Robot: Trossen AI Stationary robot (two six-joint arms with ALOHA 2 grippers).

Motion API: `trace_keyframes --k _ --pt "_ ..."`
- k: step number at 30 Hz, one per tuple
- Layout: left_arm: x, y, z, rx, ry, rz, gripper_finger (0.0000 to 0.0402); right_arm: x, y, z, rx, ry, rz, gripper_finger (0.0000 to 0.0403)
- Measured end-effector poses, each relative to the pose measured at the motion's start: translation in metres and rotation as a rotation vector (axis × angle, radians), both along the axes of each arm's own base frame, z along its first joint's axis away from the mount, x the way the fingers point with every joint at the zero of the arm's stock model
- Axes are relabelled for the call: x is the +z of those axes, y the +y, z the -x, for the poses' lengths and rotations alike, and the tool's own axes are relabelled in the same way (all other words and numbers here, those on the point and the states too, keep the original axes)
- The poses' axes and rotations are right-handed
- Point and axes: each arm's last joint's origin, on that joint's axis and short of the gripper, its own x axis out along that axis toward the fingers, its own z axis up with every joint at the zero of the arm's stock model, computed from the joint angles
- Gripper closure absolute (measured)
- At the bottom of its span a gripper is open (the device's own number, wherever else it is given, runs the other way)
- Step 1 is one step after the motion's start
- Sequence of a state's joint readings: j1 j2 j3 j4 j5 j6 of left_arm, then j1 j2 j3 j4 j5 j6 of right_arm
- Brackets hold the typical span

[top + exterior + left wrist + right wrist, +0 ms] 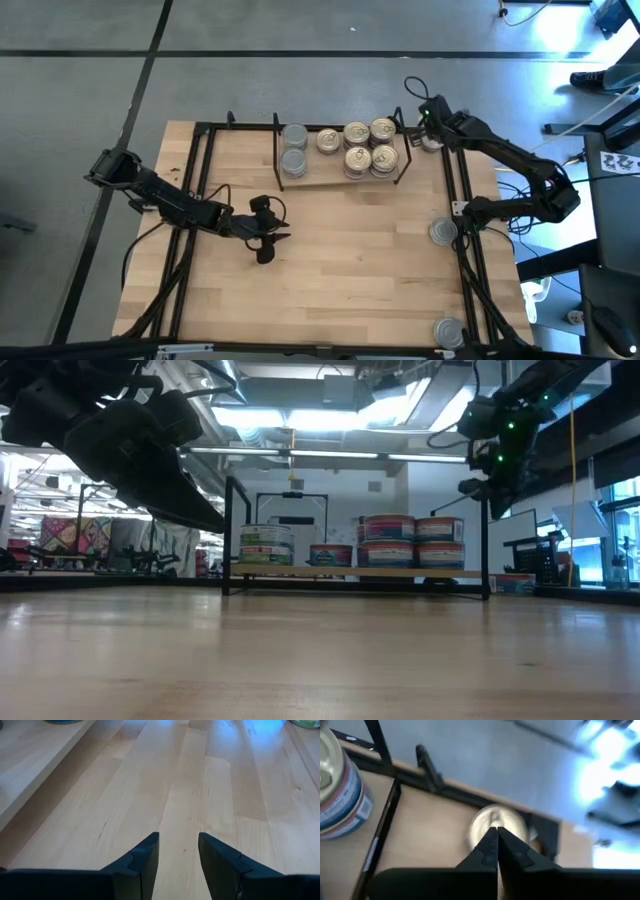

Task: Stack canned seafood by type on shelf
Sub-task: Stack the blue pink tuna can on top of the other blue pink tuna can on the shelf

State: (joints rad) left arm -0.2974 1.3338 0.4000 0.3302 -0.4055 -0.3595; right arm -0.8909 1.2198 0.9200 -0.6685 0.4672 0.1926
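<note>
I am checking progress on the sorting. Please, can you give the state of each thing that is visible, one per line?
left gripper: open, empty, over bare table.
right gripper: shut, empty, above a tin.
tin near the shelf's right end: on the table, outside the shelf.
shelf: holds several stacks of tins.
silver tins: stacked at the shelf's left.
gold-lidded tins: stacked at the shelf's right.
two loose tins: lying unsorted at the table's right edge.

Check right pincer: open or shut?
Shut. In the right wrist view the right pincer has its two dark fingers pressed together, nothing between them, above a tin by the table's far edge.
</note>
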Motion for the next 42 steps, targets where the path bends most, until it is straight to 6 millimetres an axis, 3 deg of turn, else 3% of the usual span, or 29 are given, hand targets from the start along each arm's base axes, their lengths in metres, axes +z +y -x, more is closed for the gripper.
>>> trace_keyframes --k 5,13,21,27,42 --pt "0.000 0.000 0.000 -0.004 0.001 -0.007 0.0266 0.016 -0.007 -0.003 0.077 0.155 0.072 0.0393" --pt "0.000 0.000 0.000 -0.012 0.004 -0.019 0.0266 -0.005 -0.016 -0.007 0.226 0.502 -0.029 0.0396" --pt "0.000 0.000 0.000 -0.012 0.004 -0.019 0.0266 -0.033 -0.027 -0.015 0.269 0.595 -0.146 0.0390" --pt "0.000 0.000 0.000 -0.012 0.004 -0.018 0.0266 -0.051 -0.038 -0.009 0.256 0.626 -0.239 0.0389" --pt "0.000 0.000 0.000 -0.011 0.002 -0.018 0.0266 -0.085 -0.050 -0.019 0.382 0.692 -0.360 0.0389"
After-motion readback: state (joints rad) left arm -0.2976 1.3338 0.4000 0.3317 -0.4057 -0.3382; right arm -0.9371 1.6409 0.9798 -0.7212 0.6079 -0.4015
